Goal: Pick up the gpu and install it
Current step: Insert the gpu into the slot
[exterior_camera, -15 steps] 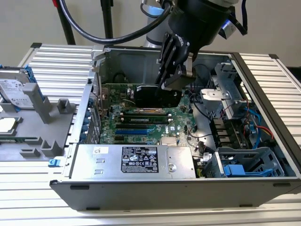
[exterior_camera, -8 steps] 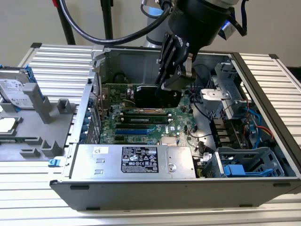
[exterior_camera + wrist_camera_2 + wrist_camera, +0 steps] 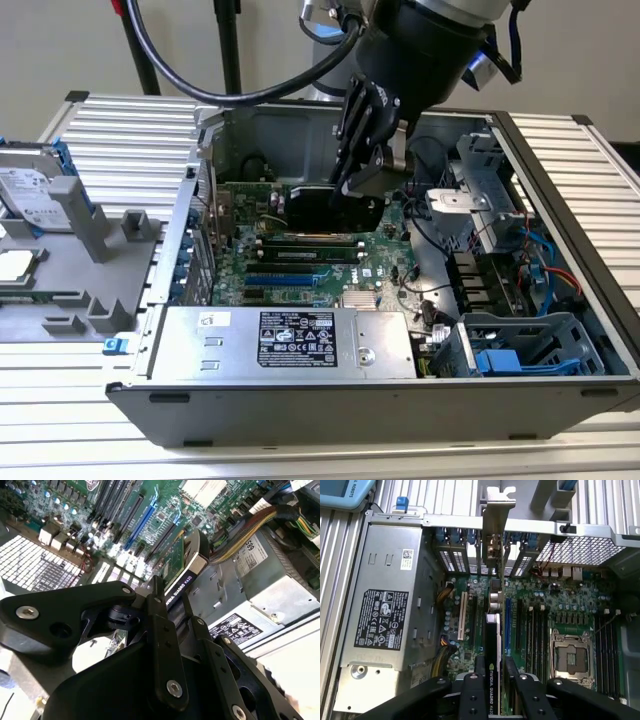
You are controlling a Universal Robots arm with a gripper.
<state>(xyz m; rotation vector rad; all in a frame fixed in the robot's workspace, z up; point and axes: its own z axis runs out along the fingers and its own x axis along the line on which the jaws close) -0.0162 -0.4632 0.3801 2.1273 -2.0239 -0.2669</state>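
The gpu [image 3: 492,645] is held edge-on above the motherboard [image 3: 560,610], inside the open computer case [image 3: 560,190], its silver bracket [image 3: 496,525] toward the rear slots. The gripper [image 3: 492,690] is clamped on it.

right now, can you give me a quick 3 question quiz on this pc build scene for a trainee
1. True or false: the gripper is shut on the gpu.
2. Where is the gpu? A) lying on the grey tray outside the case B) held inside the open case, above the motherboard C) resting on top of the power supply
3. Fill in: in the first wrist view, the card's silver ____ stands at the case's rear slot openings.

Key:
1. True; its fingers clamp the card edge-on.
2. B
3. bracket
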